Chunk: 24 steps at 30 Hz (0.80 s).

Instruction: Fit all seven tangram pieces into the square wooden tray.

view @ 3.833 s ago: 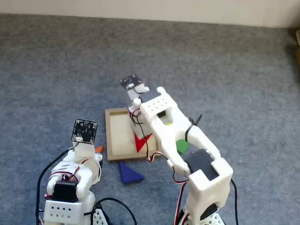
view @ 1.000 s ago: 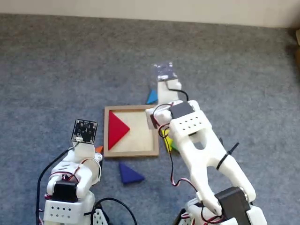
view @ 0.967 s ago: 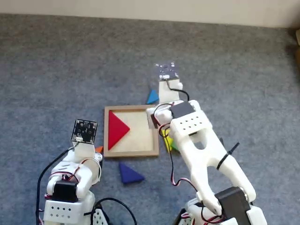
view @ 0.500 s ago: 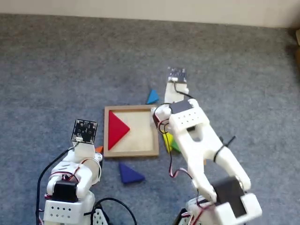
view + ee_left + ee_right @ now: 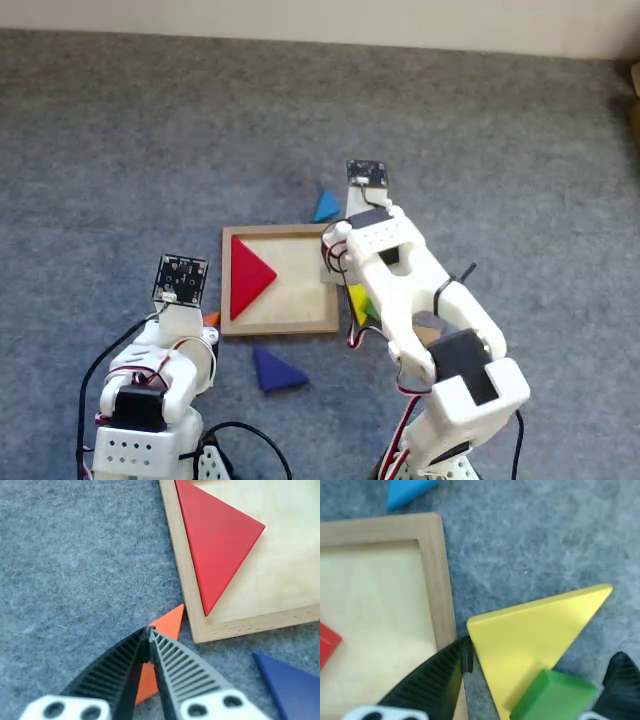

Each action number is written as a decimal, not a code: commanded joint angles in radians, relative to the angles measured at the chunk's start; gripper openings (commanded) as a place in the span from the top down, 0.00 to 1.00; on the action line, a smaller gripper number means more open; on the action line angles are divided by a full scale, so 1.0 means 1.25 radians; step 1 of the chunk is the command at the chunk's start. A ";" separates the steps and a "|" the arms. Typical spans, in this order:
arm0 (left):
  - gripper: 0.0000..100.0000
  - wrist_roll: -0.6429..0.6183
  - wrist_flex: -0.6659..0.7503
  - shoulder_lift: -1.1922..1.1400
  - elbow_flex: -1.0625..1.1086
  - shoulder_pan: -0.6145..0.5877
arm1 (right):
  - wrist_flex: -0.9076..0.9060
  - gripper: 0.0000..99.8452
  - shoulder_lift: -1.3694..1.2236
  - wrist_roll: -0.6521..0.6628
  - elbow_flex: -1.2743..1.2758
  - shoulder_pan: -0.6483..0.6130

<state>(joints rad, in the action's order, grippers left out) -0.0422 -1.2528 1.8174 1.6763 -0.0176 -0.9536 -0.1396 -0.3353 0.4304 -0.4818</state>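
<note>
**Status: one piece of seven seated in tray; right gripper spread over yellow piece**

1. The square wooden tray (image 5: 279, 327) lies flat on the grey carpet (image 5: 140, 140), in front of the two arm bases.

2. Inside the tray, the red triangle (image 5: 249, 273) lies flat against the wall on the left arm's side. Its apex points toward the tray's middle. The rest of the tray floor is bare wood.

3. Outside the tray:
   - The yellow triangle (image 5: 535, 625) lies just beside the wall on the right arm's side, with a narrow gap of carpet between them.
   - The green piece (image 5: 554, 696) sits at the yellow triangle's end nearest the arm bases. Whether it rests on that end or only butts against it cannot be told.
   - The light blue triangle (image 5: 325, 206) lies just beyond the tray's far corner on the right arm's side.
   - The dark blue triangle (image 5: 275, 369) lies near the tray's near wall.
   - The orange parallelogram (image 5: 168, 624) lies at the tray's near corner on the left arm's side, its tip at the rim.

4. The right gripper (image 5: 542, 662) is spread wide over the yellow triangle. One finger is at the tray's outer rim and the other is beyond the green piece.

5. The left gripper (image 5: 149, 633) has its fingers pressed together and holds nothing. Its tip is over the orange parallelogram, beside the tray's corner.
</note>
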 commanded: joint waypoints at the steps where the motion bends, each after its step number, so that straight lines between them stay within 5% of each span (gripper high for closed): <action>1: 0.99 -0.007 -0.004 -0.001 0.017 -0.003 | 0.012 0.60 0.006 -0.010 -0.073 0.002; 24: 0.99 -0.007 -0.004 -0.001 0.017 -0.003 | 0.069 0.60 -0.028 -0.010 -0.063 0.007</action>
<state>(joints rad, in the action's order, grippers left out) -0.0422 -1.2528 1.8174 1.6763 -0.0176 -0.8646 -0.1765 -0.3353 0.3767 -0.4833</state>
